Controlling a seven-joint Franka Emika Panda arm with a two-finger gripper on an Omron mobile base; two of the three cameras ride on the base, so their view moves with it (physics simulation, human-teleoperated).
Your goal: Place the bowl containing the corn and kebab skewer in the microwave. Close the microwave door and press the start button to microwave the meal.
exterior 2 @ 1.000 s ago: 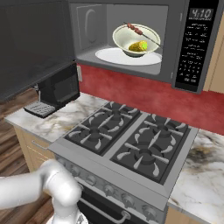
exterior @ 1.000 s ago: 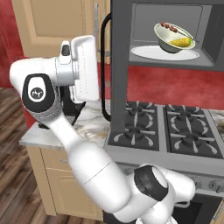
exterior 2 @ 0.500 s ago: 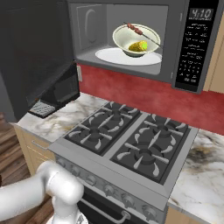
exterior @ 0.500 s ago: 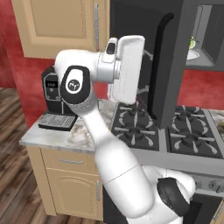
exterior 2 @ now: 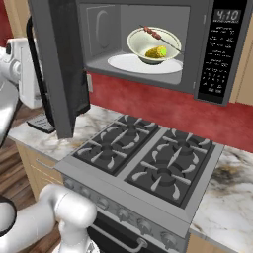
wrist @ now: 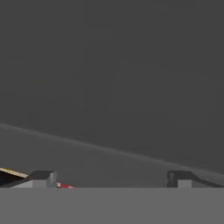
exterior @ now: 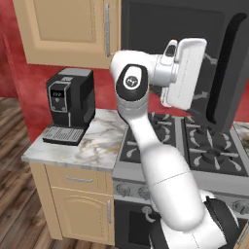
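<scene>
The microwave door (exterior 2: 57, 64) has swung well round from the wide-open position of a second ago and now stands about halfway closed, with the arm behind it having travelled right along with it. The bowl (exterior 2: 153, 44) sits on the white plate (exterior 2: 129, 64) inside the microwave (exterior 2: 200, 49), the corn (exterior 2: 156, 52) lying in it and the kebab skewer (exterior 2: 158, 36) slanting across its rim, so the placing looks done and the door is the step in hand. The white hand (exterior: 184, 73) presses flat against the door's outer face, apparently to push rather than grip. The fingers (wrist: 41, 177) stand apart with nothing between them, right against the dark panel. The microwave's display reads 4:10 (exterior 2: 226, 15). Below lies the stove (exterior 2: 148, 163); a coffee machine (exterior: 69, 102) stands on the counter (exterior: 92, 141).
</scene>
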